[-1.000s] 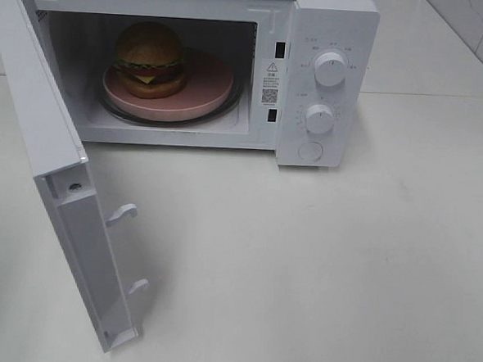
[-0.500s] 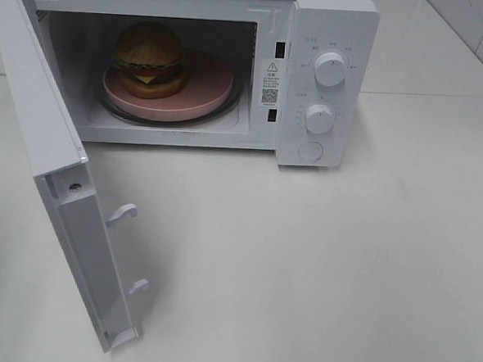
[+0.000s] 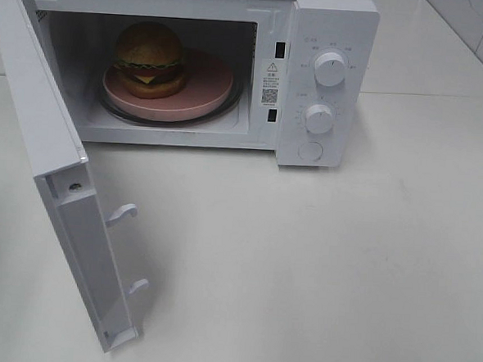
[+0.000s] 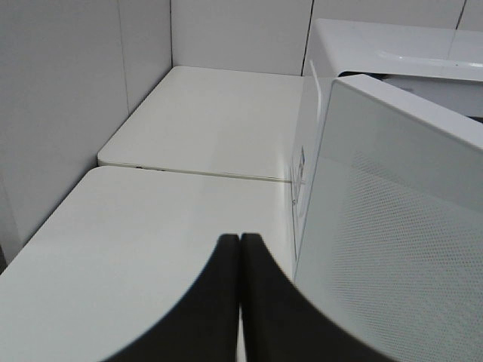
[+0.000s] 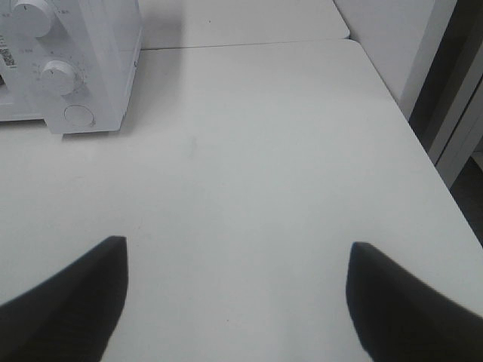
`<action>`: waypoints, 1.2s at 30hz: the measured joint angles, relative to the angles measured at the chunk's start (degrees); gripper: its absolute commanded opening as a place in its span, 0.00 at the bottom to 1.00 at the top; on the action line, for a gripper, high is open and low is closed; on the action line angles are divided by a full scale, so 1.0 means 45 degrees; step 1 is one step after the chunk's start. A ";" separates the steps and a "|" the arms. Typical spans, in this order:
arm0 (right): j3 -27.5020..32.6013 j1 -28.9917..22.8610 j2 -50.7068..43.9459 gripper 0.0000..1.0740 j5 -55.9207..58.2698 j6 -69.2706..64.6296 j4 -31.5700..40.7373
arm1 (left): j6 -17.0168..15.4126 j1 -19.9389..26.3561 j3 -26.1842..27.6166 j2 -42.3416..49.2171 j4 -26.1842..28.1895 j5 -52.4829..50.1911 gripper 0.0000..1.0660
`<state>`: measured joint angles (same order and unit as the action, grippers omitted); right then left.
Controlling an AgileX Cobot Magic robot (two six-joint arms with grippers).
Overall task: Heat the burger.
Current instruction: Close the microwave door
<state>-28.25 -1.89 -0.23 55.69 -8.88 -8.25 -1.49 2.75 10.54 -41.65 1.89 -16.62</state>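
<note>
Exterior high view, unchanged from a second ago: burger (image 3: pixel 149 56) on pink plate (image 3: pixel 210 85) inside microwave (image 3: pixel 333 22) at eleven o'clock, door (image 3: pixel 40 119) still wide open, left pincer (image 4: pixel 240 240) clenched empty, right pincer (image 5: pixel 238 243) released, so door-closing likely next.

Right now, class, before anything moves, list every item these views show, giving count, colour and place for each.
microwave: one, white, at the back of the table
door: one, white, swung open at the microwave's left
turntable: one, black, on the microwave floor
plate: one, pink, on the turntable
burger: one, brown bun with green, red and yellow layers, on the plate's left part
knobs: two, white, one above the other on the right panel
button: one, white, below the knobs
table: one, white, under everything
left gripper: one, black, shut, beside the door's outer face
right gripper: one, black, open, empty, over bare table
</note>
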 measured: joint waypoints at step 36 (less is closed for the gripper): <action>0.0000 0.0000 0.0000 0.71 0.0000 0.0000 0.0000 | -0.2941 -0.3425 0.0280 -0.7805 -0.4966 -0.6557 0.00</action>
<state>-28.25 -1.89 -0.23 55.69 -8.88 -8.25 -14.73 -12.66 11.80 -76.78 -20.45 -46.12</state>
